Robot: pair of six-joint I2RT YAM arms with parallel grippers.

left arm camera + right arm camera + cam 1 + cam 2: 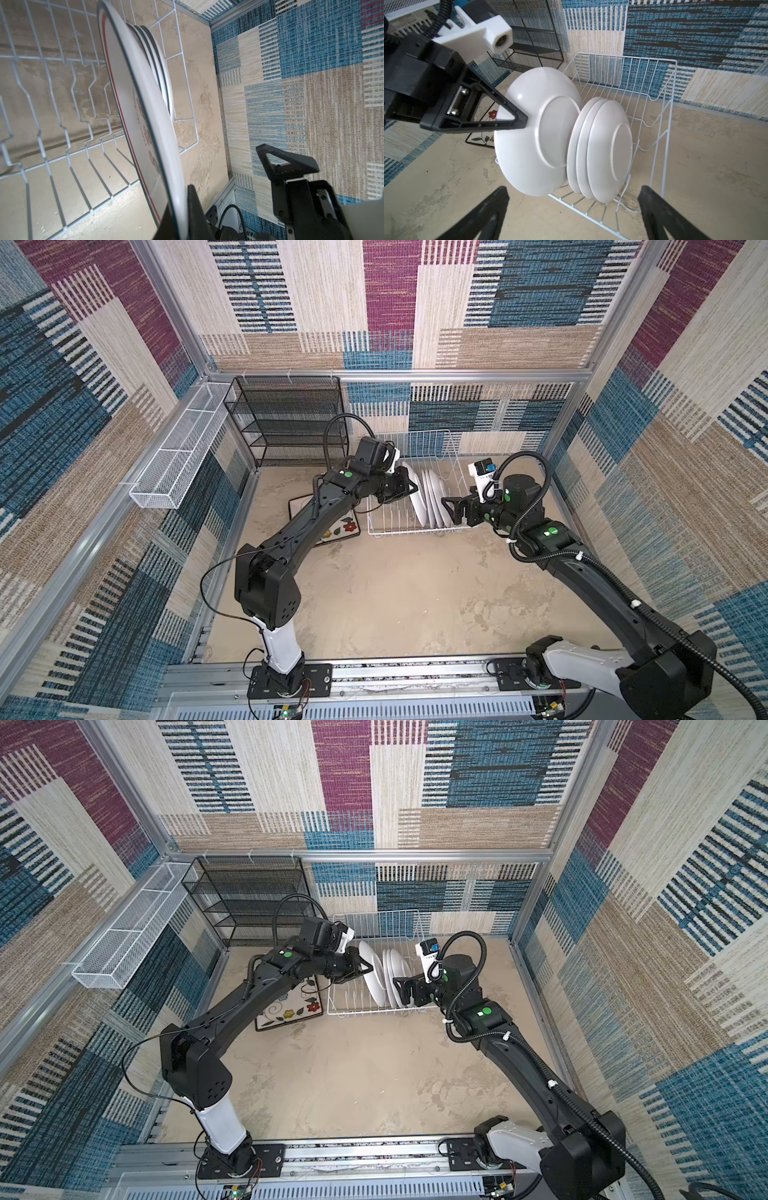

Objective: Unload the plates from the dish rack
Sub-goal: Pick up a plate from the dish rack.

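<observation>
The bare table [395, 593] comes first, closest to the robot's base; further back, the square plate [291, 1011] lies flat on it with its flower side up, just beside the left end of the dish rack [623, 72] and partly under the left arm.

The left gripper [409, 488] is clamped on the edge of one round plate [533, 133]; one finger [517, 122] presses on the plate's white back, and the other is on its front side. The held plate sticks out from the gripper toward the right arm; it stands on its edge and tilts, its top leaning away from the other plates. Its low edge is down by the rack's wires, but whether it rests on them is hard to tell.

The right gripper [451, 510] is at the right end of the rack; its jaws stand wide apart and hold nothing. It points at the white backs of three round plates [608, 149]; these stand close together in the rack, between the held plate and the right gripper.

Behind all this, the black mesh shelf [291, 423] stands against the back wall; the long white mesh basket [178, 456] hangs on the left wall.
</observation>
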